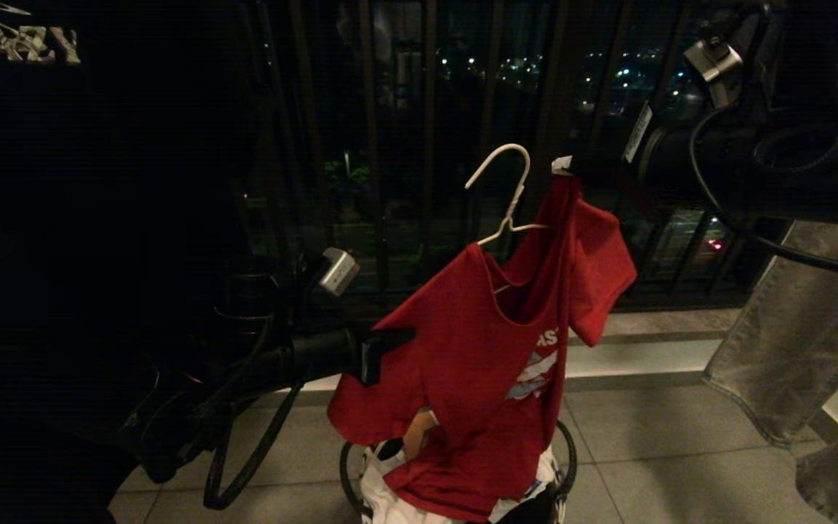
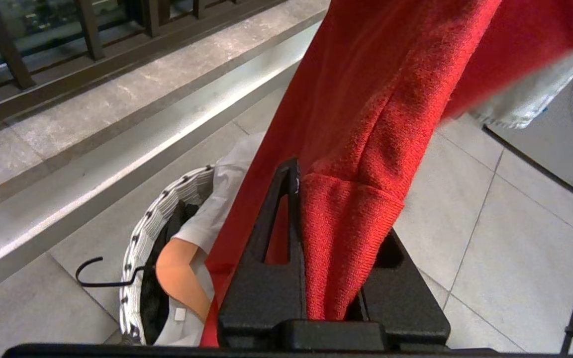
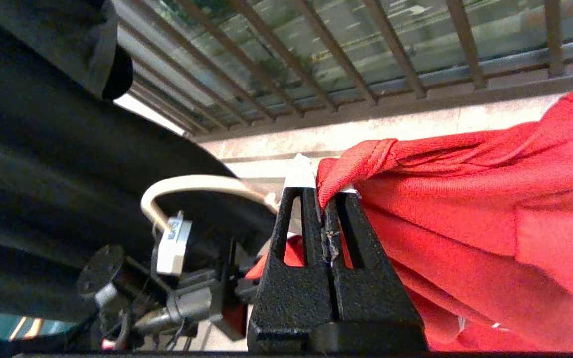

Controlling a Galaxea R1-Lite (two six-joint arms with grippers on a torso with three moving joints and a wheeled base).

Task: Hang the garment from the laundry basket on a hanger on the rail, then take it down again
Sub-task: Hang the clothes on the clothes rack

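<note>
A: How are the arms sitting?
B: The left gripper point(image 1: 388, 354), mid-left, is pinching the red garment point(image 1: 477, 364); the right gripper point(image 1: 572, 172), upper right, is clamping its collar.
A: Counts?
B: One cream hanger point(image 1: 504, 191) poking through the neckline at centre, one laundry basket point(image 1: 567, 466) below; white lettering is partly showing.

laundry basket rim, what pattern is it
Black-and-white stripes on the laundry basket rim, clearest in the left wrist view.

Matt red knit garment point(image 2: 366, 149)
</note>
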